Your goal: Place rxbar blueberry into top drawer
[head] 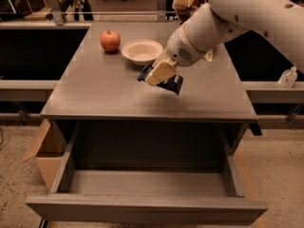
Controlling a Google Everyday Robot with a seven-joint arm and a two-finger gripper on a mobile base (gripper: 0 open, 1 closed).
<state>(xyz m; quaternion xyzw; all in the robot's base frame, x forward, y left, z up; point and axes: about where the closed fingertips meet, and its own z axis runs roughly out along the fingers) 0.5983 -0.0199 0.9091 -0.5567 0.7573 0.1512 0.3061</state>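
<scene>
My gripper [159, 75] is shut on the rxbar blueberry [169, 83], a dark navy-blue bar held across the fingers, lifted a little above the middle of the grey table [95, 89]. The white arm reaches in from the upper right and hides part of the bar. The top drawer [142, 205] is pulled fully open below the table's front edge, and its grey floor shows bare.
A red apple [110, 40] and a white bowl [142, 51] sit at the back of the table. A brown chip bag [187, 3] stands at the back right, partly behind the arm. A cardboard box [40, 153] is on the floor at left. A clear bottle [287, 77] stands at right.
</scene>
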